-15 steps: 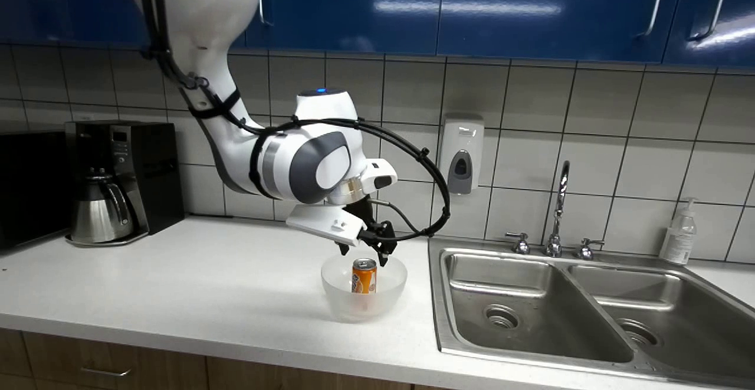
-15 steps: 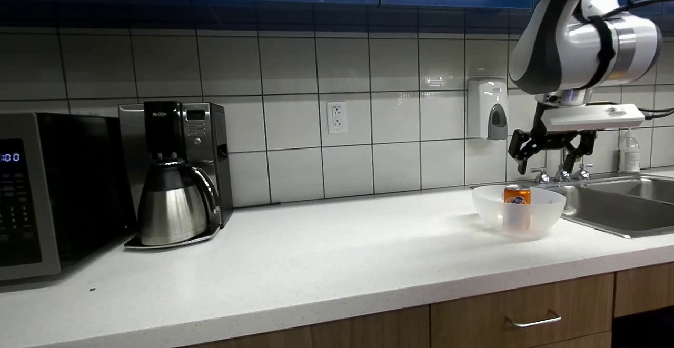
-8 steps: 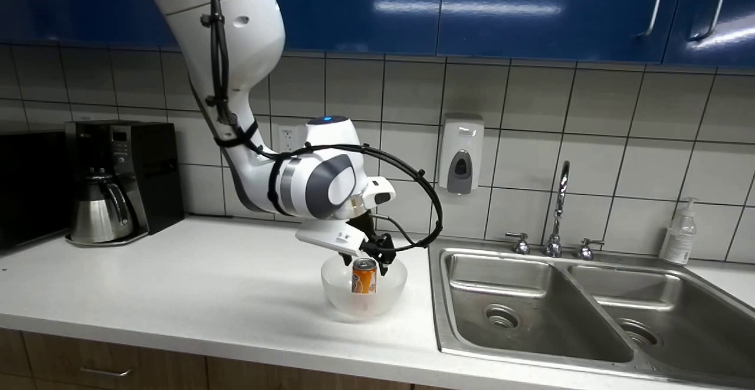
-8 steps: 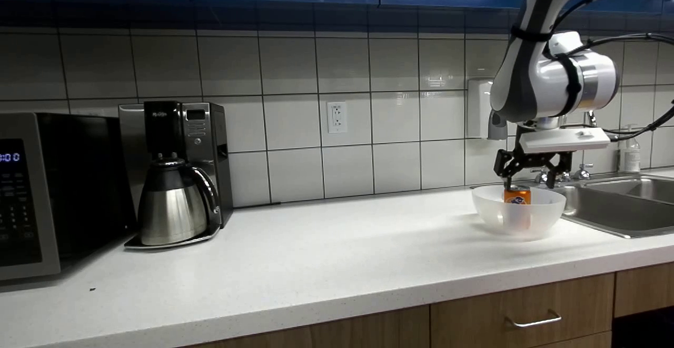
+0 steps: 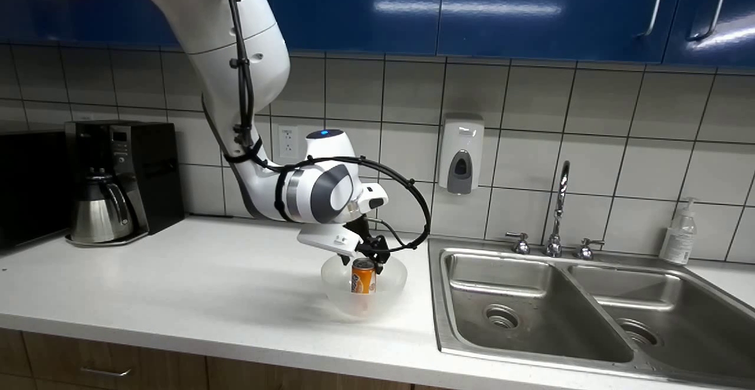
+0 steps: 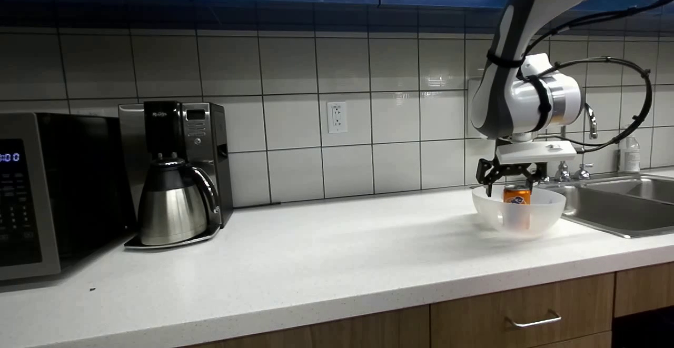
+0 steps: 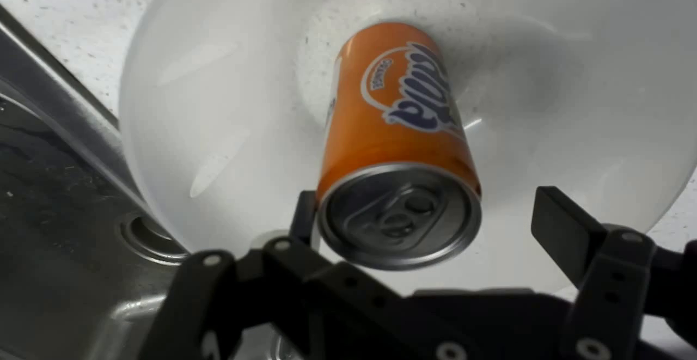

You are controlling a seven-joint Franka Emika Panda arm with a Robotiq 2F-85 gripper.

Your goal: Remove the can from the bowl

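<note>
The small orange can (image 5: 363, 281) stands upright in the translucent bowl (image 5: 390, 288). Both also show in an exterior view, the can (image 6: 516, 197) rising above the rim of the bowl (image 6: 545, 214). My gripper (image 6: 508, 190) is open and points down around the can's top. In the wrist view my gripper (image 7: 425, 202) has the can (image 7: 392, 104) between its fingers. The left finger (image 7: 303, 215) is at the can's side; I cannot tell if it touches. The right finger (image 7: 566, 232) stands clearly apart from the can. The bowl's wall (image 7: 218, 93) surrounds the can.
The steel sink (image 5: 437, 295) lies close beside the bowl, with a faucet (image 5: 557, 213) behind it. A soap dispenser (image 5: 462, 154) hangs on the tiled wall. A coffee maker (image 6: 174, 200) and a microwave (image 6: 47, 195) stand on the white counter (image 6: 316, 264).
My gripper has come down from above the bowl to around the can's top, also shifting left in an exterior view. The fingers remain open. The can and bowl stay practically in place.
</note>
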